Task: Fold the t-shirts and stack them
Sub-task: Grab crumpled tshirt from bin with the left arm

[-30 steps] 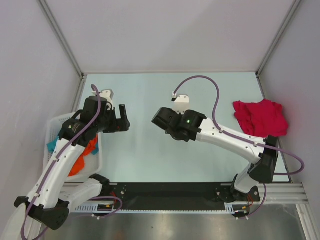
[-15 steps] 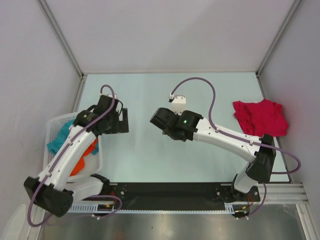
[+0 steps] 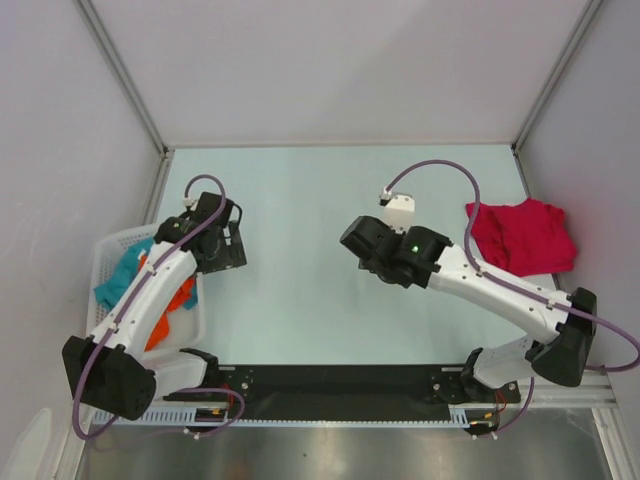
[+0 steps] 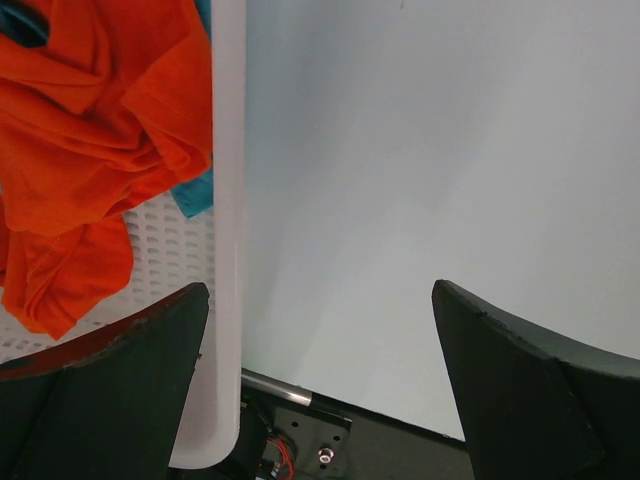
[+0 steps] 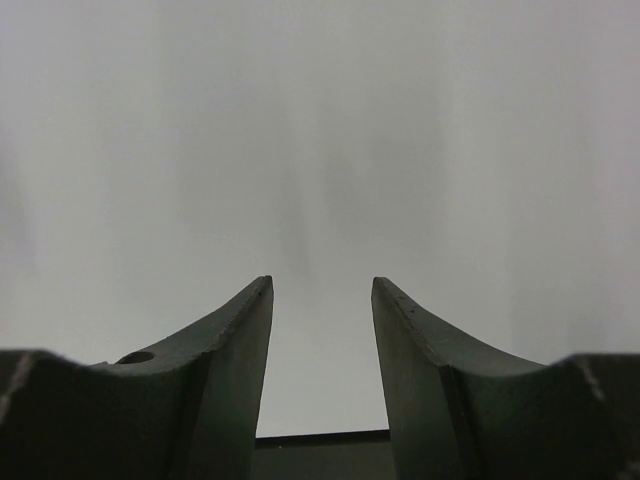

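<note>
The crimson red t-shirt [image 3: 520, 235] lies crumpled at the right edge of the table. The orange t-shirt [image 3: 168, 312] and the teal t-shirt [image 3: 118, 280] lie bunched in the white mesh basket [image 3: 107, 247] at the left. My left gripper [image 3: 227, 256] is open and empty, just right of the basket's rim. In the left wrist view [image 4: 320, 300] the orange shirt [image 4: 90, 150] and a bit of teal cloth [image 4: 195, 192] show beyond the basket rim [image 4: 228, 200]. My right gripper [image 3: 358, 243] is open and empty over the middle of the table, left of the red shirt; its wrist view [image 5: 320, 285] shows only bare table.
The pale table [image 3: 300, 200] is walled by grey panels at the back and sides. The black base rail [image 3: 340, 385] runs along the near edge and shows in the left wrist view [image 4: 330, 440]. The basket stands against the left wall.
My left gripper has drawn back and turned toward the basket's right rim. My right arm has swung to the right, nearer the red shirt. The shirts have not moved.
</note>
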Robot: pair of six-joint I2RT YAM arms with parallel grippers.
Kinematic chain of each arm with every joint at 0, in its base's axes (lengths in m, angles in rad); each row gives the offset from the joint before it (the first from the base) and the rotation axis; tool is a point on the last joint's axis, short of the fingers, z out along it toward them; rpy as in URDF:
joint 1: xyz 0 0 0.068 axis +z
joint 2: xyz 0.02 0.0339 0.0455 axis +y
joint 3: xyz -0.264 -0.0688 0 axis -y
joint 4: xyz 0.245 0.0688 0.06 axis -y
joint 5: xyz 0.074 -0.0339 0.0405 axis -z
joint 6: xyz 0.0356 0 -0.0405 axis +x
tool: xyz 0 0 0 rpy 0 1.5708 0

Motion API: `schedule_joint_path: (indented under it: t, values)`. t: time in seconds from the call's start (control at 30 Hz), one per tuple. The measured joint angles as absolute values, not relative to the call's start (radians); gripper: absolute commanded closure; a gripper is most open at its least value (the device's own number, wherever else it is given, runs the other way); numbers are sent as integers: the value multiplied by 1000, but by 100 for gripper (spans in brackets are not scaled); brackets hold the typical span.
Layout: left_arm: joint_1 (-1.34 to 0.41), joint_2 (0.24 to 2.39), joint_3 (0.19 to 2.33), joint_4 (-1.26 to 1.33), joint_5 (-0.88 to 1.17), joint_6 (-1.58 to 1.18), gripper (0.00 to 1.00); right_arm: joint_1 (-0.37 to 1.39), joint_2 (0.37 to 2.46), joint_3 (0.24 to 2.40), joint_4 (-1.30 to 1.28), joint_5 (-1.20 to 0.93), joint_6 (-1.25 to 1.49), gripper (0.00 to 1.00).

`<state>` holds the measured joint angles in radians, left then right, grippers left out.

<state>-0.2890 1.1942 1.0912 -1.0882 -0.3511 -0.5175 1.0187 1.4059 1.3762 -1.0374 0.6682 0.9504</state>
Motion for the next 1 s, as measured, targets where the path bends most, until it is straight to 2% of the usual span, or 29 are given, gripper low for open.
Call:
schedule_joint_path:
  t: [0.47, 0.9, 0.93, 1.0]
  values:
    - [-208, 1177, 1011, -1087, -369, -521, 1, 979, 1292, 1261, -1022, 665, 945, 49]
    - [-77, 1071, 876, -1073, -250, -523, 0, 935, 1218, 1236, -1022, 665, 928, 48]
    - [-75, 1071, 863, -1070, -239, -523, 3, 934, 1217, 1236, -1022, 665, 926, 48]
    - [-72, 1071, 847, -1067, -216, -522, 26, 932, 1213, 1235, -1022, 665, 923, 49]
